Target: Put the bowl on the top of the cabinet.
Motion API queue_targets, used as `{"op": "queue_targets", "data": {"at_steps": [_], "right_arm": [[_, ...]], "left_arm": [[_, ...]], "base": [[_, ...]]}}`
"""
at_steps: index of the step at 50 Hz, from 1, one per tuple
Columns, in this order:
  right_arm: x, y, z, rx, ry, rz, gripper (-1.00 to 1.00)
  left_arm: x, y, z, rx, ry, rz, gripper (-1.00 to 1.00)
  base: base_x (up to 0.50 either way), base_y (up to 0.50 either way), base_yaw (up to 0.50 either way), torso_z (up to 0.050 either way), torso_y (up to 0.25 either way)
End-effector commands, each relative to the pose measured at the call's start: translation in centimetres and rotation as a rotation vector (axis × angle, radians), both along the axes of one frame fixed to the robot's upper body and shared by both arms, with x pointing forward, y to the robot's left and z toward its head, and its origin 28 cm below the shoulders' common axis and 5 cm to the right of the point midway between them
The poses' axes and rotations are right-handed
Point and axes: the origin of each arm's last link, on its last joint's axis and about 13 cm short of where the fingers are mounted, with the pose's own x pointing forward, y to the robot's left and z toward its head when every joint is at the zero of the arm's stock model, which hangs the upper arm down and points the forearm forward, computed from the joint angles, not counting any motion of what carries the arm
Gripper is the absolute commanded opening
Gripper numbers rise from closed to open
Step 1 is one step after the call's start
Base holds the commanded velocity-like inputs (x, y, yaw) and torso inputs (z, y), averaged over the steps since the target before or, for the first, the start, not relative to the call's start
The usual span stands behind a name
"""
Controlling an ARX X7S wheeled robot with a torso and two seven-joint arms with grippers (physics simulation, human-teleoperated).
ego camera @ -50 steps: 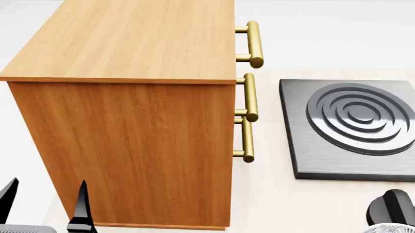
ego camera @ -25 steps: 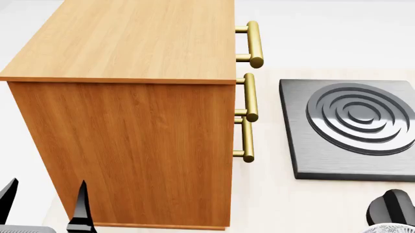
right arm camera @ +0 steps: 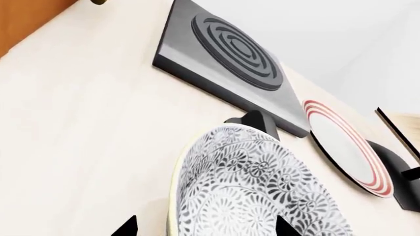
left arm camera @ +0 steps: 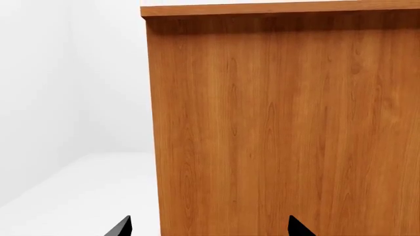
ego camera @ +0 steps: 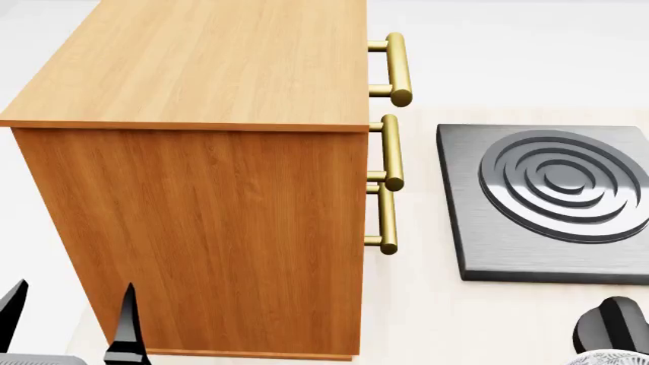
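Note:
The bowl point(right arm camera: 256, 187), white with a black floral pattern and a yellowish rim, fills the near part of the right wrist view. It sits on the pale tabletop, and a sliver shows at the bottom right of the head view point(ego camera: 612, 357). My right gripper point(right arm camera: 206, 227) is open, its fingertips wide apart on either side of the bowl's near rim. The orange-brown cabinet point(ego camera: 203, 220) stands left of centre, with a bare lighter top point(ego camera: 213, 61) and brass handles point(ego camera: 390, 152). My left gripper point(ego camera: 71, 315) is open and empty by the cabinet's near lower corner, facing its side point(left arm camera: 282, 123).
A grey square burner plate point(ego camera: 552, 201) with raised rings lies right of the cabinet, and it also shows in the right wrist view point(right arm camera: 229, 54). A black rounded object point(ego camera: 609, 323) sits between it and the bowl. A white plate with red rings point(right arm camera: 347, 147) lies beyond the bowl.

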Motion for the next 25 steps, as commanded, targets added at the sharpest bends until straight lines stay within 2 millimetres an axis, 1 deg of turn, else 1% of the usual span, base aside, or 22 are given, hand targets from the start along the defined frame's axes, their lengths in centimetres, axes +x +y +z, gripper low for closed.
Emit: {"op": "queue_targets", "data": {"at_steps": [1, 19, 25], "right_arm": [[0.01, -0.07, -0.18, 0.004, 0.004, -0.004, 1.00], [0.30, 0.04, -0.74, 0.011, 0.013, -0.002, 1.00], [0.37, -0.04, -0.52, 0.017, 0.006, -0.007, 1.00]], "left_arm": [[-0.03, 0.01, 0.04, 0.000, -0.001, 0.001, 1.00], [-0.05, -0.04, 0.07, 0.004, -0.003, -0.001, 1.00], [-0.08, -0.03, 0.16, 0.004, -0.005, -0.001, 1.00]], "base": [[0.00, 0.00, 0.00, 0.000, 0.000], [0.00, 0.00, 0.00, 0.000, 0.000], [0.00, 0.00, 0.00, 0.000, 0.000]]}}
